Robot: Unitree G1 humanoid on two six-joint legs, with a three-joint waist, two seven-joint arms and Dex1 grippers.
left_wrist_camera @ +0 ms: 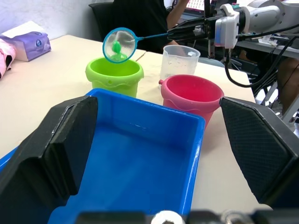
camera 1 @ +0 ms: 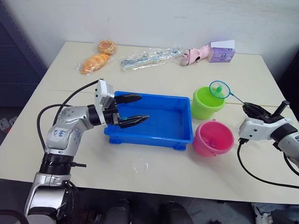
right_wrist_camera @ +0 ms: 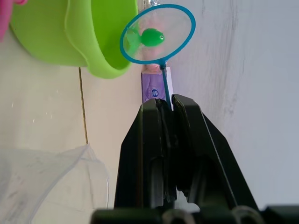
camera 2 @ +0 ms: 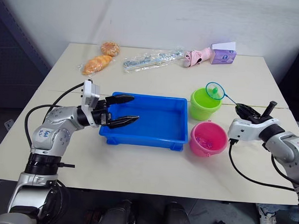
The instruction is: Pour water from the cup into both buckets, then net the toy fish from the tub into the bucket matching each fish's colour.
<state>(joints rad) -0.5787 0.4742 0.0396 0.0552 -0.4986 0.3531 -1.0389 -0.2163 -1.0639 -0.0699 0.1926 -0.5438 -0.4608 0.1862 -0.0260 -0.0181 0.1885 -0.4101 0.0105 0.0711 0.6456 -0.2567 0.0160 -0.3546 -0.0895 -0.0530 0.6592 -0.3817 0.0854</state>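
Note:
The blue tub (camera 1: 161,121) sits mid-table, and I see what looks like a small green fish in it. My left gripper (camera 1: 144,107) hovers open over its left end. To the tub's right stand the lime green bucket (camera 1: 203,106) and, nearer me, the pink bucket (camera 1: 213,139). My right gripper (camera 1: 250,106) is shut on the thin handle of a small blue-rimmed net (camera 1: 219,89). The net's ring hangs just above the green bucket's rim, with a green toy fish (right_wrist_camera: 152,37) in it. The clear cup (left_wrist_camera: 180,60) stands upright behind the pink bucket, close to my right gripper.
Along the table's far edge lie two bread pieces (camera 1: 94,63), a clear plastic bag (camera 1: 149,58), a pink toy (camera 1: 195,55) and a purple tissue box (camera 1: 221,54). Cables trail from both arms across the table.

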